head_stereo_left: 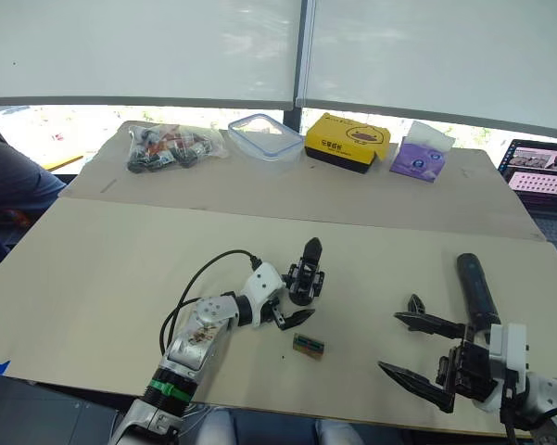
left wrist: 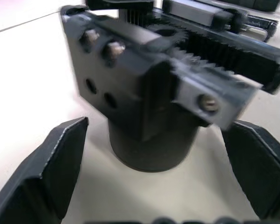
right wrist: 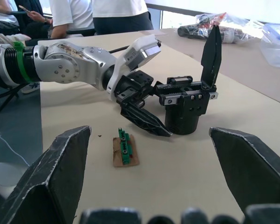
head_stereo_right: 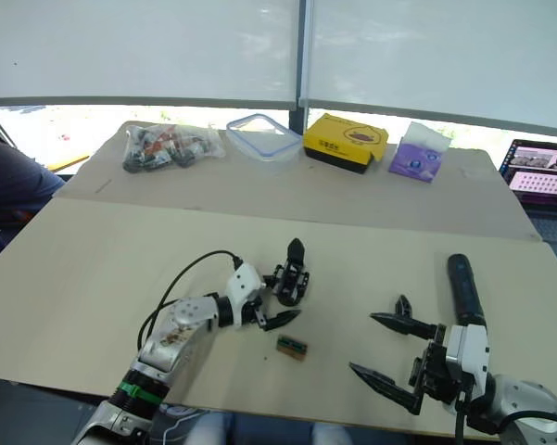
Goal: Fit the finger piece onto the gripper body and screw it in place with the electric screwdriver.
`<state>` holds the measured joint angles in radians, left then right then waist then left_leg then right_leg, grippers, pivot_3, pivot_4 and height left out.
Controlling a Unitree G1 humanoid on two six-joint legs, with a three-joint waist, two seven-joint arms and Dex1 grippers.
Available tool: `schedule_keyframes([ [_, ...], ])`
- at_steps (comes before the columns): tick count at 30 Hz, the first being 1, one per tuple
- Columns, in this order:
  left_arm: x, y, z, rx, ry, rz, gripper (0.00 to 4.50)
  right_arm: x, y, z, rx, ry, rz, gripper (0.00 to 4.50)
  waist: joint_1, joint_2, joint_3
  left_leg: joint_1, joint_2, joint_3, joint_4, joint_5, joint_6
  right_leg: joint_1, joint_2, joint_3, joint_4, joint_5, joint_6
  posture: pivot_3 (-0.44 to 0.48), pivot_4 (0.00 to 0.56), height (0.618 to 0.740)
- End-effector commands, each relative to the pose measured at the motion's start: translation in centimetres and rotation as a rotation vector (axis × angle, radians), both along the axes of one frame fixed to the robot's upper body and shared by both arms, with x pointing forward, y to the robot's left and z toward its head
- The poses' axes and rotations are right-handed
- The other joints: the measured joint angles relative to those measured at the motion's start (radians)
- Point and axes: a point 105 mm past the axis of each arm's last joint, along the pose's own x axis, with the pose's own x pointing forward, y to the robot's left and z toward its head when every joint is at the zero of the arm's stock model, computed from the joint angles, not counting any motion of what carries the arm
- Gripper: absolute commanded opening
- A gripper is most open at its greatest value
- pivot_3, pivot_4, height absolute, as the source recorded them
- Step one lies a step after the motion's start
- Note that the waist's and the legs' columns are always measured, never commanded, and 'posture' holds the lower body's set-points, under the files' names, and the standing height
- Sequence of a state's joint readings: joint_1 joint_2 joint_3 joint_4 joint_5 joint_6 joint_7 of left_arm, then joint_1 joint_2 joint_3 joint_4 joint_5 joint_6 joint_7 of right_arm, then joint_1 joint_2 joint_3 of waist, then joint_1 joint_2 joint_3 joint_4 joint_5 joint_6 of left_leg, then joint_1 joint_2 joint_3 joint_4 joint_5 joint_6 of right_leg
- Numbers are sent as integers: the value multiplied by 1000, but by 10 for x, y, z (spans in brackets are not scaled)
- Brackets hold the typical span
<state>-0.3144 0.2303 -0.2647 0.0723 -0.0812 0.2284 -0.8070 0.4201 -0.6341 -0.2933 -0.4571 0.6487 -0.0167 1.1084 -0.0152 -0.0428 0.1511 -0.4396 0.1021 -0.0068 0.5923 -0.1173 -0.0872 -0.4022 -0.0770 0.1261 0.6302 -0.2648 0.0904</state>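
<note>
Left wrist view puts the gripper body [left wrist: 153, 93] right between my left fingers [left wrist: 42, 172]: a round matte-black base carrying a blocky frame with toothed racks, screw heads and empty holes. My fingers stand spread on either side of the base and are not touching it, so I judge I have just let go of it. Seen from my head, it stands upright on the pale surface [head_stereo_left: 93, 269], its one pointed finger aimed upward, with my left hand [head_stereo_left: 283, 306] open around its foot and holding nothing.

Just beside it lies a small green-and-brown block [head_stereo_left: 308, 345], flat on the surface.

Well apart, on my right side, the electric screwdriver [head_stereo_left: 475, 290] lies flat, a thick smooth black cylinder with a rounded far end. My right hand [head_stereo_left: 415, 350] is near its close end, wide open and empty. A small black pointed part, possibly the finger piece [head_stereo_left: 414, 304], rests by the upper fingertip; I cannot tell for sure.

Along the far edge sit a crinkled clear bag of parts [head_stereo_left: 171, 146], a clear plastic container [head_stereo_left: 264, 136], a yellow box [head_stereo_left: 348, 142] and a purple tissue pack [head_stereo_left: 421, 156].
</note>
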Motion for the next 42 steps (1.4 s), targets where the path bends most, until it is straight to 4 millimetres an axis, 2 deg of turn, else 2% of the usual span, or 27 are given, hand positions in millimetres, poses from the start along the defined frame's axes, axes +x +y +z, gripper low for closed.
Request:
schedule_keyframes([
  [1, -6, 5, 8, -21, 0, -14, 4444, -3, 0, 11, -3, -26, 0, 4500, -1, 0, 0, 0, 0, 0, 0, 0, 0, 0, 0, 0, 0, 0, 0, 0, 150, 740],
  [6, -4, 34, 19, -23, -19, -14, 4444, -12, -8, 9, -20, 18, -20, 4500, -1, 0, 0, 0, 0, 0, 0, -2, -4, -1, 0, 0, 0, 0, 0, 0, 150, 740],
  [11, -4, 90, 22, 47, -42, -73, 4444, -21, -32, 11, -53, 28, -156, 4500, 0, 0, 0, 0, 0, 0, 0, -3, -4, -1, 0, 0, 0, 0, 0, 0, 150, 740],
  [14, -12, 113, 31, 29, -58, -149, 4444, -31, -48, 7, -79, 65, -276, 4500, 0, 0, 0, 0, 0, 0, -1, -3, -4, -2, -1, -1, 0, 0, -1, 0, 150, 740],
  [20, -30, 139, 59, -23, -98, -260, 4444, -54, -67, -10, -168, 176, -548, 4500, 2, 1, 0, 0, 0, 0, -2, -3, -5, -3, -1, -2, -2, -1, -2, 0, 150, 740],
  [23, -35, 143, 63, -16, -58, -287, 4444, -54, -75, -30, -365, 287, -697, 4500, -5, 2, -1, 1, 1, 0, -1, -3, -5, -5, -2, -2, -2, 0, -3, 0, 150, 740],
  [28, -32, 140, 77, -60, -76, -293, 4444, -26, -62, -13, -250, 304, -745, 4500, -22, 1, -1, 2, 1, 0, -1, -3, -5, -5, -2, -2, -3, 1, -4, 0, 150, 740],
  [31, -33, 133, 87, -82, -109, -312, 4444, -10, -60, -14, -290, 421, -752, 4500, -25, 0, 0, 1, 1, 0, 0, -3, -5, -3, -2, -2, -3, 1, -5, 0, 150, 740],
  [35, -38, 122, 94, -111, -131, -342, 4444, 27, -52, 0, -246, 476, -737, 4500, -29, -1, 0, 0, 1, 0, -1, -3, -4, -1, -1, -1, -2, 1, -5, 0, 150, 740],
  [38, -37, 117, 97, -113, -152, -332, 4444, 46, -58, -8, -380, 606, -789, 4500, -30, -1, 1, 0, 1, 0, -1, 1, 3, -1, -1, -1, -1, 1, -5, 0, 150, 740],
  [42, -35, 113, 101, -124, -167, -330, 4444, 73, -52, -5, -345, 711, -796, 4500, -26, -2, 1, -2, 1, 0, -1, 3, 4, -3, 0, -1, -1, 1, -4, 0, 150, 740],
])
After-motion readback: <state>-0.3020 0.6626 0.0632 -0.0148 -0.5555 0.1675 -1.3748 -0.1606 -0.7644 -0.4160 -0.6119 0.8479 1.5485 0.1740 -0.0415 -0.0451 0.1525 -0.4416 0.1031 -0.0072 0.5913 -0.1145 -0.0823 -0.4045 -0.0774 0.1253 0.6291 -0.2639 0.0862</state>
